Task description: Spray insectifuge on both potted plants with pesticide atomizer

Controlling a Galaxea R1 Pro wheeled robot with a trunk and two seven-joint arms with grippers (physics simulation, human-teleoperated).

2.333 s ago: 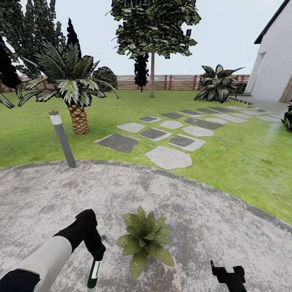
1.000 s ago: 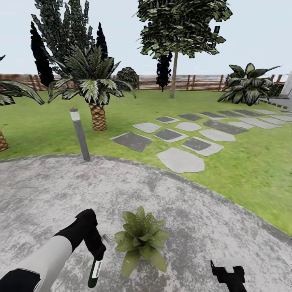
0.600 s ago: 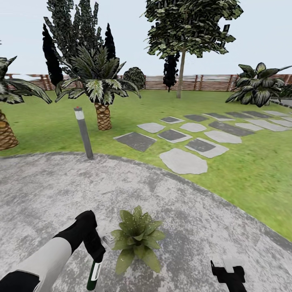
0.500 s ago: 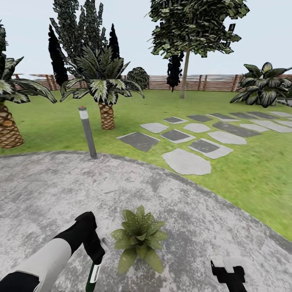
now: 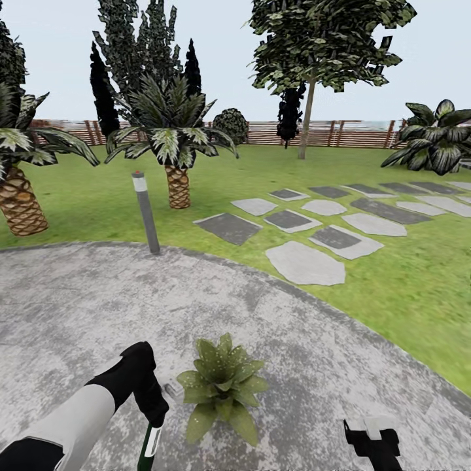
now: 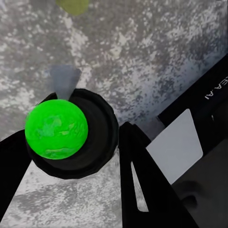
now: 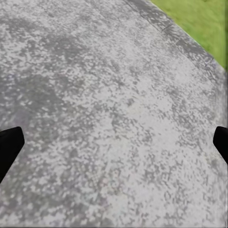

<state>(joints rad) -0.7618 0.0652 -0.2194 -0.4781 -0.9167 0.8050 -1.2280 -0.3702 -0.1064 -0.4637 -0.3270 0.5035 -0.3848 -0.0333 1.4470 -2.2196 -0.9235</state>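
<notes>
The pesticide atomizer, dark green with a white label, is being gripped between the closed fingers of the left gripper, its round top rendered bright green in the left wrist view. A potted plant, leaves dotted with whitish insectifuge specks, is being shown just beside it on the grey patio. The right gripper is being held spread open above bare stone.

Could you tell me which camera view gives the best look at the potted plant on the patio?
The head view: the potted plant shows whole, its leaves dotted with whitish specks, beside the left claw. The left wrist view catches perhaps a blurred green leaf tip.
</notes>
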